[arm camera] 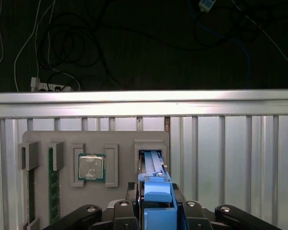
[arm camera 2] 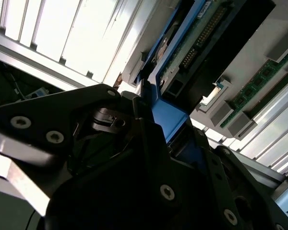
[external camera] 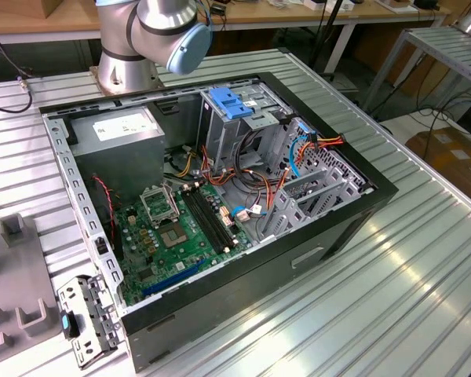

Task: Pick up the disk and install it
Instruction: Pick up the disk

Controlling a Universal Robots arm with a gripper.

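Spanning the scene is a ribbed metal table [external camera: 424, 259], and workbenches, loose cables and a cardboard box [external camera: 447, 149] are seen around it. In the first wrist view a dark floor strewn with cables [arm camera: 134, 43] is seen past the table's edge rail.

The disk [arm camera: 152, 165] is gripped at its blue end tab by the claw [arm camera: 157, 203], whose black fingers [arm camera: 134, 211] are pressed in on either side of it. It is held on its narrow edge over a slot of a grey tray [arm camera: 120, 139]. Whether it is lifted clear of the slot cannot be told. Its long axis is pointed straight down from the claw, toward the tray's slot.

A processor chip [arm camera: 91, 167] and a memory stick [arm camera: 51, 184] are seated in the same tray, on one side of the disk.

The disk's flat side [arm camera 2: 197, 43] is brought out in the second wrist view, with a green circuit board and a row of connector pins framed by the blue rail.

An open computer case [external camera: 353, 212] is shown in the exterior view, lying on the table with its motherboard [external camera: 180, 236] exposed. A blue latch plate [external camera: 231, 104] is set on the drive cage, and the arm [external camera: 153, 31] is mounted behind.
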